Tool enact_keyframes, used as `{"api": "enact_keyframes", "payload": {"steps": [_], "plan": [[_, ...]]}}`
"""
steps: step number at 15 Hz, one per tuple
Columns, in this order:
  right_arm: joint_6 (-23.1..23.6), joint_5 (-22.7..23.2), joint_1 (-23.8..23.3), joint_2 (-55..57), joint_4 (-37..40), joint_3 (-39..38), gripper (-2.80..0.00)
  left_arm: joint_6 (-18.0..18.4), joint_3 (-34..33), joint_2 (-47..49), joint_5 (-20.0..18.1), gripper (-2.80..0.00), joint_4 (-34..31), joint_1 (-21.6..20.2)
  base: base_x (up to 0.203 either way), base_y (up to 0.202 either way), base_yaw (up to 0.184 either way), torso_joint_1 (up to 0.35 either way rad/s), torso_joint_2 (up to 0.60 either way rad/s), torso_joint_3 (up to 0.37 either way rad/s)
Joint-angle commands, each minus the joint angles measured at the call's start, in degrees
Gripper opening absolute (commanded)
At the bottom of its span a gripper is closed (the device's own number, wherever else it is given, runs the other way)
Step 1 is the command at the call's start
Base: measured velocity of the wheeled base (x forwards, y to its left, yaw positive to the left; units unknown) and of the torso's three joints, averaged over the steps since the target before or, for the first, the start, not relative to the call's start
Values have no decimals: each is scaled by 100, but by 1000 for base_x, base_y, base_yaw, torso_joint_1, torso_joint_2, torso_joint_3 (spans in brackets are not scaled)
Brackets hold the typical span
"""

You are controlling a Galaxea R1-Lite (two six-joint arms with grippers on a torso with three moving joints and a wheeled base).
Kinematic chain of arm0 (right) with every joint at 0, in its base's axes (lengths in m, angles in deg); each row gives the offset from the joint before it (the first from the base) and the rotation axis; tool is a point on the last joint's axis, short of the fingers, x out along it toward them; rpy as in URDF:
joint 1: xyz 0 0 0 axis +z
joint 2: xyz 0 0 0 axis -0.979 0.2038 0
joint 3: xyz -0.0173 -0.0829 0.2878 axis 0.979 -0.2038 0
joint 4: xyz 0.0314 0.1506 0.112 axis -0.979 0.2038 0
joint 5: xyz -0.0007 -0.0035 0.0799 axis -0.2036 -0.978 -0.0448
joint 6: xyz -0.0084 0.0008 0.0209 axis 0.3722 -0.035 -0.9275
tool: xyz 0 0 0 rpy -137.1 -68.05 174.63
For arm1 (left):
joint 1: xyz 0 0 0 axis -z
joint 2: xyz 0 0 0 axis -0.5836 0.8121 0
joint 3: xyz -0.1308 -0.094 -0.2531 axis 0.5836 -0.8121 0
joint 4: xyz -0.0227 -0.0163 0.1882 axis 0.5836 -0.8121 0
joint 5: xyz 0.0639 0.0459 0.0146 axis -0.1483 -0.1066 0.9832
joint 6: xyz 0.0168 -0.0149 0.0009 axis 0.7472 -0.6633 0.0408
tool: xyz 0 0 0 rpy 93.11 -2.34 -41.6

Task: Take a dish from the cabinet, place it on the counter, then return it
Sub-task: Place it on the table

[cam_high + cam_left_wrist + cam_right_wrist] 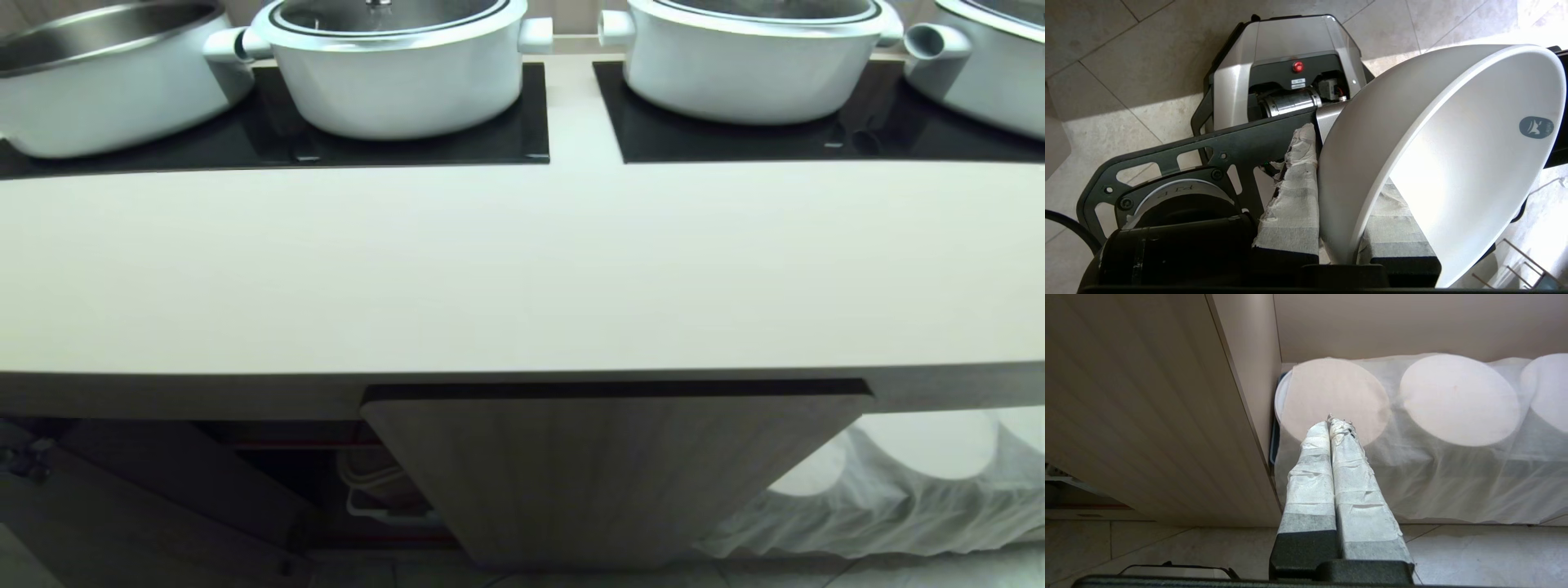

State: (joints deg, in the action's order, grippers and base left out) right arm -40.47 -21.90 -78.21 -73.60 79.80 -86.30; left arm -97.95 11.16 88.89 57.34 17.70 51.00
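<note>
The head view was evenly and softly lit, the tabletop point(522, 269) pale and almost shadowless, though its front edge bowed from lens distortion. The black glass panels point(408, 122) mirrored the pots point(392, 73) faintly. Beneath the overhang the open cabinet point(269, 482) sank into deep shadow, detail mostly lost. In the left wrist view, hard sunlight fell across the floor tiles point(1139, 118) and blew out one corner, and the bowl point(1453, 163) glowed brightly inside. The right wrist view was dimmer, warm-toned, slightly soft.
</note>
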Motion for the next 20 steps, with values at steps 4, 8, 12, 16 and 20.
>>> {"api": "enact_keyframes", "payload": {"steps": [4,8,12,16,20], "plan": [[5,1,6,0,-1,0,-280,-10,47,27,-12,-280,-26,-1,0,0,0,251,-543,-289],[-1,1,6,0,-1,0,-280,-10,56,36,-12,-280,-26,8,0,0,0,273,-566,-304],[-1,1,6,0,-1,0,-280,-10,56,37,-12,-280,-26,7,0,0,0,261,-554,-284],[-1,1,-1,0,-1,0,-280,-1,96,80,-12,-280,-26,8,0,0,0,188,-380,-197],[-1,1,6,0,-1,0,-280,-10,155,89,-12,-280,-34,8,0,0,0,170,-344,-177]]}}
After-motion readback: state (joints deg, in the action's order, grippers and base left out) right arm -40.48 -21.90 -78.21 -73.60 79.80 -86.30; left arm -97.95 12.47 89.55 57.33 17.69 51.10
